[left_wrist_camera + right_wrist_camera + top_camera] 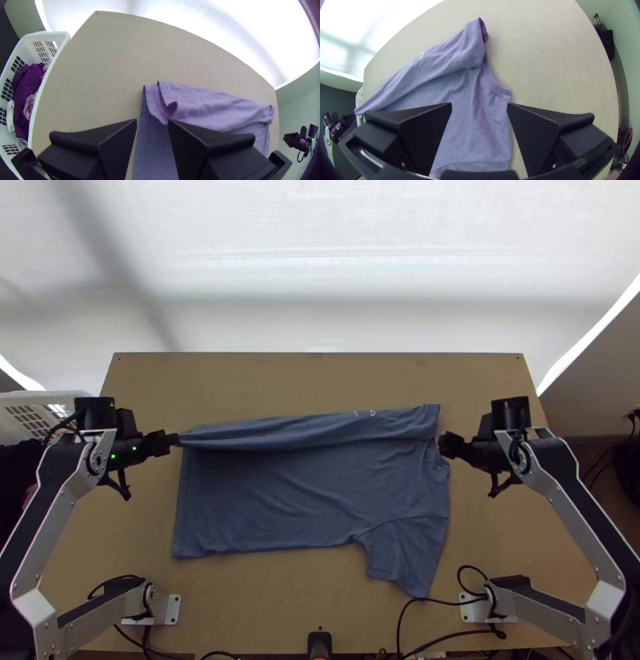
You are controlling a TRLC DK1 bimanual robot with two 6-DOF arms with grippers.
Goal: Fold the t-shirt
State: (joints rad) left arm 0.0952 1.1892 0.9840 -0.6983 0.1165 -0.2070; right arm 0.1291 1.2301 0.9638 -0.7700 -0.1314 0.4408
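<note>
The blue-grey t-shirt [304, 492] lies mostly spread, its far edge folded over in a long strip; one sleeve points toward the table's near edge. My left gripper [178, 440] is open at the strip's left end. In the left wrist view its fingers, with left gripper [152, 120] tips apart, stand before the shirt's folded corner [163, 100]. Beside the collar at the shirt's right end is my right gripper [442, 446], open. The right wrist view has the right gripper [479, 104] with its tips wide apart over the shirt [470, 116] near the neckline.
A white laundry basket [63, 43] holding purple and other cloth stands by the table's left edge. Black cables [432, 599] lie along the near edge. Bare tabletop [320, 376] stretches beyond the shirt and to its right.
</note>
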